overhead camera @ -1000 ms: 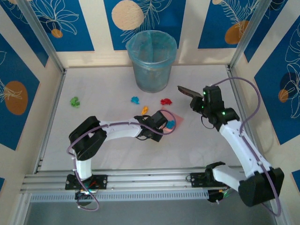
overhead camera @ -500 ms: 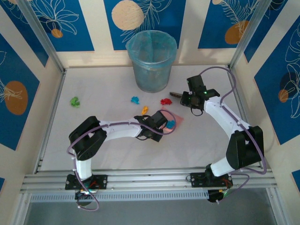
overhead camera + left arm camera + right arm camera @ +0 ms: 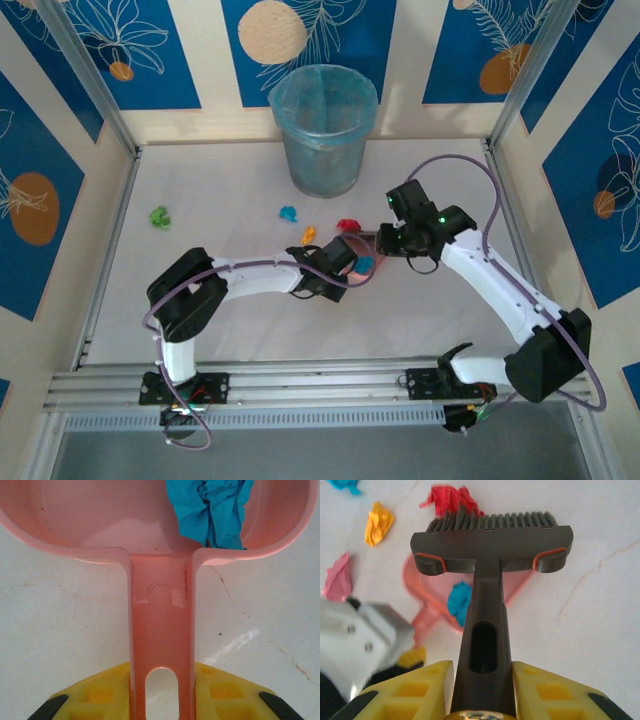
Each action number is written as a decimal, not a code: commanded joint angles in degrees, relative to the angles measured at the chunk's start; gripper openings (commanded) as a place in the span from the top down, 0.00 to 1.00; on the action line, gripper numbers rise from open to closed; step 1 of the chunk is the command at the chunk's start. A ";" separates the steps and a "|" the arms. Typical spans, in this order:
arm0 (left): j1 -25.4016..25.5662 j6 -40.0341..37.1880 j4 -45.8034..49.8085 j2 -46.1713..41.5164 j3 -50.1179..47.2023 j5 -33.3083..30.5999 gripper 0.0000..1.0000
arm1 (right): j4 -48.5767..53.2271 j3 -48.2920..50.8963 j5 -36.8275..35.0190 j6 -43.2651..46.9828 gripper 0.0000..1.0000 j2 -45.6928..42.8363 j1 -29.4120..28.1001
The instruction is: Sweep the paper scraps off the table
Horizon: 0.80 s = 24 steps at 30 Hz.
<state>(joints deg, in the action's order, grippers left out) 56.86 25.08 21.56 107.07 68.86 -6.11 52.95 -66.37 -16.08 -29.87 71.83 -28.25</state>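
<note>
we see dustpan point(image 3: 90, 525) front cut off, cyan scrap point(image 3: 212, 510) inside; left gripper point(image 3: 161, 700) pinches its handle. red scrap point(image 3: 451, 500) on table point(image 3: 600, 610) half hidden behind brush point(image 3: 492, 542). right gripper point(image 3: 482, 690), clamping brush, came leftward to dustpan.

The white table point(image 3: 230, 180) carries a blue bin point(image 3: 322, 130) by its far edge. Just in front of the bin lie 3 paper bits: a cyan scrap point(image 3: 288, 213), an orange scrap point(image 3: 309, 235) and a red scrap point(image 3: 347, 224). A pink dustpan point(image 3: 362, 250) sits farther out. 1 green scrap point(image 3: 159, 215) lies well left of the bin.
</note>
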 commanded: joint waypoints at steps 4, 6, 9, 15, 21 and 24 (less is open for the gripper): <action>-0.80 0.13 2.00 2.18 0.74 -0.84 1.00 | 4.29 1.10 0.72 -1.49 1.00 -7.72 -0.30; -0.80 0.20 1.99 2.09 0.58 -0.75 1.00 | 2.50 1.66 -0.65 -2.15 1.00 -9.59 0.81; -0.87 0.08 1.97 1.91 0.50 -1.08 1.00 | -0.47 2.58 0.17 -3.49 1.00 -10.91 3.31; -0.87 0.12 2.00 1.49 0.35 -1.05 1.00 | -5.12 3.83 0.42 -5.20 1.00 -10.34 6.91; -0.87 0.28 1.46 0.95 -0.03 -0.41 1.00 | -10.91 2.29 -4.62 -3.33 1.00 -4.25 7.28; -0.87 0.22 1.65 1.21 0.11 -0.43 1.00 | -12.86 -0.83 -5.43 -1.99 1.00 0.91 7.52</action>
<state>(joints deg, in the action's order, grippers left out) 56.75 25.10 21.50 107.33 68.95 -6.11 45.43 -63.83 -19.11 -33.43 69.71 -21.10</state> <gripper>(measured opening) 0.265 0.327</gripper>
